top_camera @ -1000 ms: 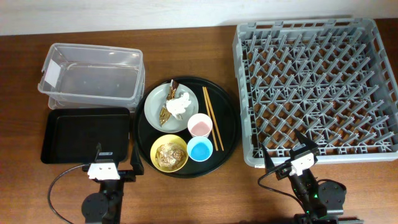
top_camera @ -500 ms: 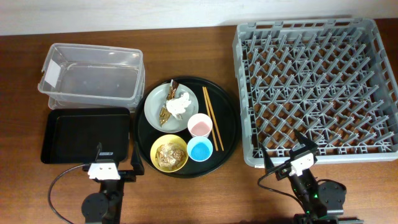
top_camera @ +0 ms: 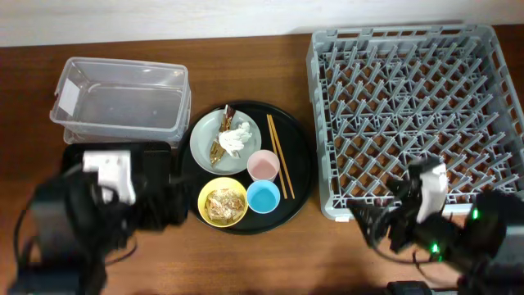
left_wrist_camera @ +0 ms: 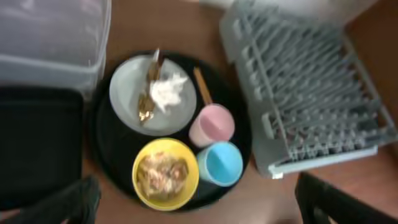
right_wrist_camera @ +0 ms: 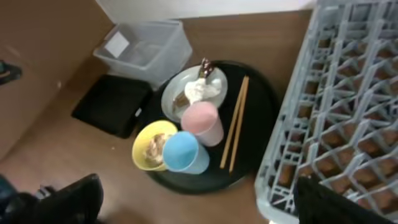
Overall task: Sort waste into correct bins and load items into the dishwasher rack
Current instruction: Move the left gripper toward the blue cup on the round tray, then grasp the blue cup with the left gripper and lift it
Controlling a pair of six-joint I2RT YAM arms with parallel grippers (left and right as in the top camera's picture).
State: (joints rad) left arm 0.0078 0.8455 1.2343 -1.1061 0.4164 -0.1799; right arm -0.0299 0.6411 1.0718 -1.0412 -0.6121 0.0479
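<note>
A pale grey plate [top_camera: 205,147] holds a crumpled white tissue [top_camera: 235,137] and a brown-and-gold wrapper [top_camera: 218,147]. A yellow bowl [top_camera: 223,203] holds golden-brown food scraps. Beside them stand a pink cup [top_camera: 263,165] and a light-blue cup [top_camera: 263,197], with wooden chopsticks [top_camera: 279,156] lying alongside. All sit on a round black tray [top_camera: 299,184]. The grey dishwasher rack [top_camera: 409,106] is at the right. My left gripper [top_camera: 151,205] [left_wrist_camera: 196,186] is open and empty, left of the bowl. My right gripper [top_camera: 393,217] [right_wrist_camera: 198,185] is open and empty at the rack's front edge.
A clear tub [top_camera: 123,102] with a white label stands at the back left. The shallow black rectangular tray [top_camera: 155,154] in front of it is largely hidden by my left arm. Bare wooden table shows along the front.
Both arms have risen from their low rest at the front edge and now look blurred with motion. The left arm now covers much of the black rectangular tray. The objects have not moved.
</note>
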